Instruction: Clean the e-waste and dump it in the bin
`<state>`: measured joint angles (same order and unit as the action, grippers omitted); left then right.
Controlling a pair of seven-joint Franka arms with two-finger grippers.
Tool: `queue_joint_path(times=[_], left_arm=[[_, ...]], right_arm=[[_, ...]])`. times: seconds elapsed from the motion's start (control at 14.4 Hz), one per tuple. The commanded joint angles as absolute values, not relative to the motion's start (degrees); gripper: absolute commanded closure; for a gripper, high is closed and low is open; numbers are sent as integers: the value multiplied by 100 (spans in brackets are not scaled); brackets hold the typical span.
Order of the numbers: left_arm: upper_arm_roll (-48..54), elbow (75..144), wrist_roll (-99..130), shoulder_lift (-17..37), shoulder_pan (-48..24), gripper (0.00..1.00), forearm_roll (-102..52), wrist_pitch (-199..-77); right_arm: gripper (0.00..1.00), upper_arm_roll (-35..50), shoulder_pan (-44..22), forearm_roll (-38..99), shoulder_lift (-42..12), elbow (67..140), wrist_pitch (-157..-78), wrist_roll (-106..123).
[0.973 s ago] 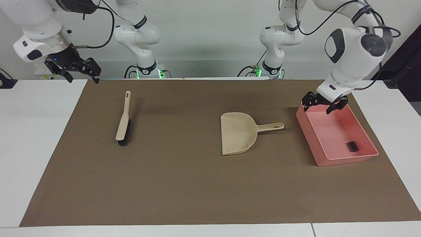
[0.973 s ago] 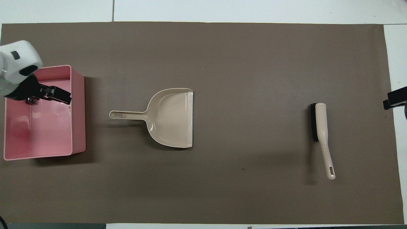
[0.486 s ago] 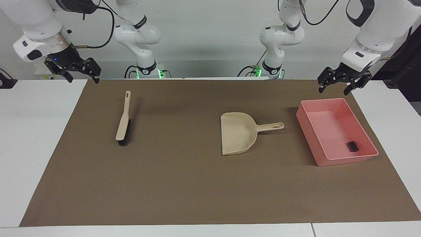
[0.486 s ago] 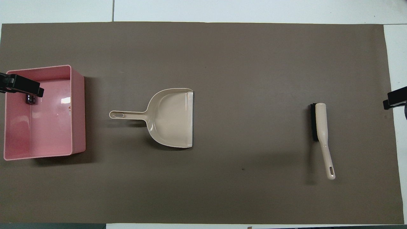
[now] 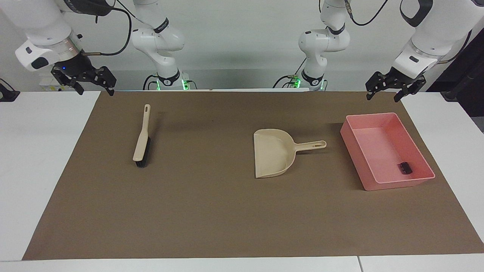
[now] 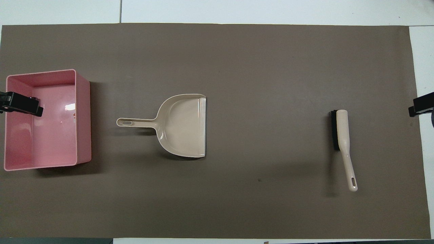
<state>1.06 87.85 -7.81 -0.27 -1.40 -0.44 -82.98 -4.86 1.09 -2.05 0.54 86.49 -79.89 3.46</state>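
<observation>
Both grippers are hanging open and empty: left gripper (image 5: 393, 87) over the mat's (image 5: 211, 211) edge, partly hiding the bin's (image 5: 353, 145) black block (image 5: 404, 167) overhead; right gripper (image 5: 84, 80) at the other end.

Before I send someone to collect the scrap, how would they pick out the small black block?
Find the pink bin at the left arm's end of the brown mat. The black block lies inside, at its end farthest from the robots, the only dark thing there.
</observation>
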Motion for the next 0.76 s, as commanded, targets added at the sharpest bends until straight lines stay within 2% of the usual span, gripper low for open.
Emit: queue_joint_path(times=[0.0,0.69], left_arm=[[114,8983,-738,-193,-105,3,-62,-8446],[123,8974,-800,-176,-114,1,-44,-8455]], right_arm=[[1,-448,149,-299,158,8789,-8086,316],[1,-439,149,-299,158,8798,-8077,316]])
